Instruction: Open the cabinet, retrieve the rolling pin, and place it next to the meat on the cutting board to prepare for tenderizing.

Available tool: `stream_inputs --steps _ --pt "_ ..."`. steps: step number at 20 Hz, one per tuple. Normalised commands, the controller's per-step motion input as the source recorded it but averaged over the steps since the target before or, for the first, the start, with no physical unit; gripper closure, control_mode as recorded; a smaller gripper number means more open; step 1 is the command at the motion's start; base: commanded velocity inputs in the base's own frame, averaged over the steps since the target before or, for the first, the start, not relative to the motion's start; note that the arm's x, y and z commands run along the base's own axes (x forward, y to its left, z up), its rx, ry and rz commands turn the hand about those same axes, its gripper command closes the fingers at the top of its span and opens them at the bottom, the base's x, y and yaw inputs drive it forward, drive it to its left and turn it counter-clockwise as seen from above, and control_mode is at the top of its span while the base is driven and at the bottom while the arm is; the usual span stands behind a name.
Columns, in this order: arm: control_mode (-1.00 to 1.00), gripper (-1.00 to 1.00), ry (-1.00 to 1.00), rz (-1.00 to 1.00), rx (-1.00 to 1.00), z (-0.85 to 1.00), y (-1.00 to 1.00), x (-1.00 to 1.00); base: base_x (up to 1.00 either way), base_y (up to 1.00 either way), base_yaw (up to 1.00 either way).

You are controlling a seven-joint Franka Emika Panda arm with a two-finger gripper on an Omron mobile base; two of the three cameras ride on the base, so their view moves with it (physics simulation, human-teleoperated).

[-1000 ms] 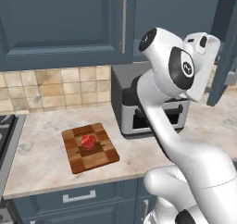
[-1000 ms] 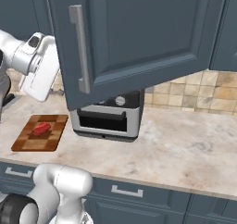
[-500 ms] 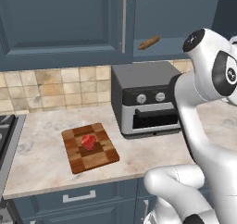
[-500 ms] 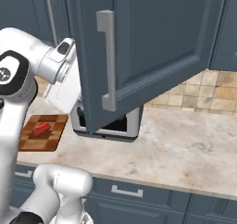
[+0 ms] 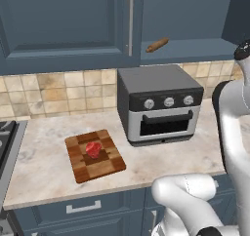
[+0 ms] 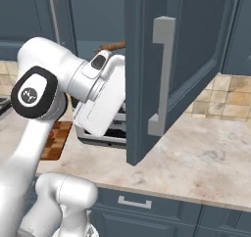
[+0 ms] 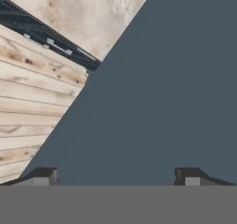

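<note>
The cabinet's right door (image 6: 186, 59) stands swung wide open, its silver handle (image 6: 162, 74) facing me. Inside on the shelf lies the brown rolling pin (image 5: 157, 45), which also peeks out above the arm (image 6: 111, 46). The checkered cutting board (image 5: 95, 155) lies on the counter left of the oven, with the red meat (image 5: 93, 148) at its middle. My gripper (image 7: 116, 176) is open with nothing between its fingertips (image 7: 45, 174), close to the blue-grey door face (image 7: 162, 93). The white hand body (image 6: 100, 106) hangs just left of the door's edge, below the rolling pin.
A grey toaster oven (image 5: 158, 103) stands on the marble counter (image 5: 44, 152) under the open shelf. The cabinet's left door (image 5: 63, 25) is closed. A stove edge (image 5: 5, 137) lies at the far left. Drawers (image 6: 147, 206) run below the counter.
The door has swung from partly open to wide open, uncovering the rolling pin. The arm has swung right with it, away from the oven front. The jaws have stayed open.
</note>
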Motion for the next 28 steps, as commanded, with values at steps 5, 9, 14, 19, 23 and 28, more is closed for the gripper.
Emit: stream_inputs --steps 5,9,14,19,23,28 --pt "-1.00 -1.00 -0.08 0.00 0.01 0.00 -0.01 -0.75 0.00 0.00 0.00" --pt "-1.00 -1.00 -0.12 0.07 0.01 0.00 0.27 -0.71 0.00 0.00 0.00" --pt "-1.00 -1.00 -0.13 0.06 0.02 0.01 0.71 -0.47 0.00 0.00 0.00" --pt "-1.00 -1.00 -0.09 0.03 0.04 0.00 0.97 -0.42 0.00 0.00 0.00" --pt "-1.00 -1.00 0.00 0.16 0.01 0.00 0.59 -0.73 0.00 0.00 0.00" --pt "-1.00 -1.00 -0.11 0.05 0.01 0.00 0.95 -0.46 0.00 0.00 0.00"
